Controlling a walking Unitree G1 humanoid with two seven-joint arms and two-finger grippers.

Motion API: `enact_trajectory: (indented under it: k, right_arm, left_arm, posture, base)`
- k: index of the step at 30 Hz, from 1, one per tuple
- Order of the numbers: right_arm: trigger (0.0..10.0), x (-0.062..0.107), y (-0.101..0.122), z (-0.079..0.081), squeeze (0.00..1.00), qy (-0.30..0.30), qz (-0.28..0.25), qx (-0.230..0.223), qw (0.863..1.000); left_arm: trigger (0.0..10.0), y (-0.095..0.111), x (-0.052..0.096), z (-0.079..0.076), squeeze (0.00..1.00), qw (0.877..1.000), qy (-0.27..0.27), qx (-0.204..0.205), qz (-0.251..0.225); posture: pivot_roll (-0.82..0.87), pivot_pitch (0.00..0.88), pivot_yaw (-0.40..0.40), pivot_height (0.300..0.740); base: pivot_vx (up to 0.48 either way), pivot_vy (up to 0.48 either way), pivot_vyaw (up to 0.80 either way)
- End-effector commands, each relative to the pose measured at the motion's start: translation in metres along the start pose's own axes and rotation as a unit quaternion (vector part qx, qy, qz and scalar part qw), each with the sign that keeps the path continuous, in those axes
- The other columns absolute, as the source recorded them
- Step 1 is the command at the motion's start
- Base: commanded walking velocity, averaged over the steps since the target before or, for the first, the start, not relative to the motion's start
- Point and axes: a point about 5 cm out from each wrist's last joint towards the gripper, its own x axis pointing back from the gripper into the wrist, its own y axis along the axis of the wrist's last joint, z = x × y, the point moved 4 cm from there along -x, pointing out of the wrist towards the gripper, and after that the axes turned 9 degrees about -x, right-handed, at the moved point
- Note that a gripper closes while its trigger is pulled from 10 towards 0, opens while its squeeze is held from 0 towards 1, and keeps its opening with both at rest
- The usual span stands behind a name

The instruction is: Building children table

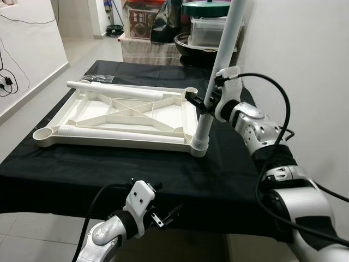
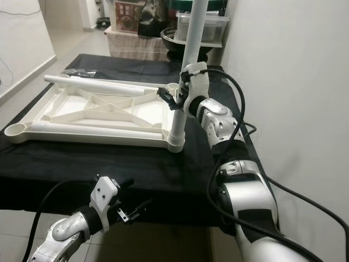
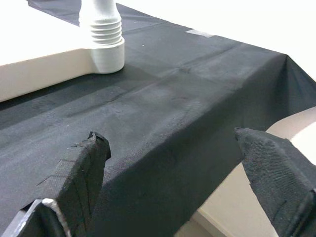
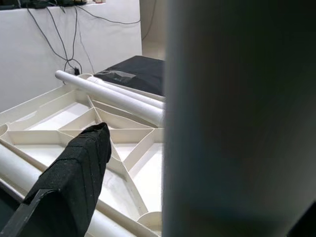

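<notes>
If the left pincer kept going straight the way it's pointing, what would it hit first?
Probably the black cloth at the table's near edge. The left pincer points along it with fingers open; farther on stands the white leg in its corner socket, though depth is unclear.

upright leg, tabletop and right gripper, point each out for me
upright leg (image 1: 205,121), left eye view, lower shaft above the socket
tabletop (image 1: 117,112), left eye view, ribbed underside at the centre
right gripper (image 1: 197,101), left eye view, between its fingertips at the leg

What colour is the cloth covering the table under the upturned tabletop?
Plain black cloth, shown best in the left eye view beneath the white tabletop.
</notes>
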Motion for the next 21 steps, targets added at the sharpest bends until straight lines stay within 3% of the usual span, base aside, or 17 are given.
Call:
enact_trajectory:
  k: [1,21]
  right_arm:
    - [10.0,0.000,0.000,-0.003,0.00,-0.001,-0.001,-0.001,1.000]
    - [10.0,0.002,0.013,-0.014,0.00,0.016,-0.018,-0.013,1.000]
  left_arm:
    - [10.0,-0.001,0.001,-0.002,0.00,1.000,-0.004,0.000,0.001]
    - [10.0,-0.004,0.004,-0.003,0.00,1.000,-0.005,0.000,0.006]
  posture:
    - [0.00,0.000,-0.097,0.740]
    - [0.02,0.000,-0.102,0.740]
  base:
    - [0.000,0.000,0.00]
    - [0.000,0.000,0.00]
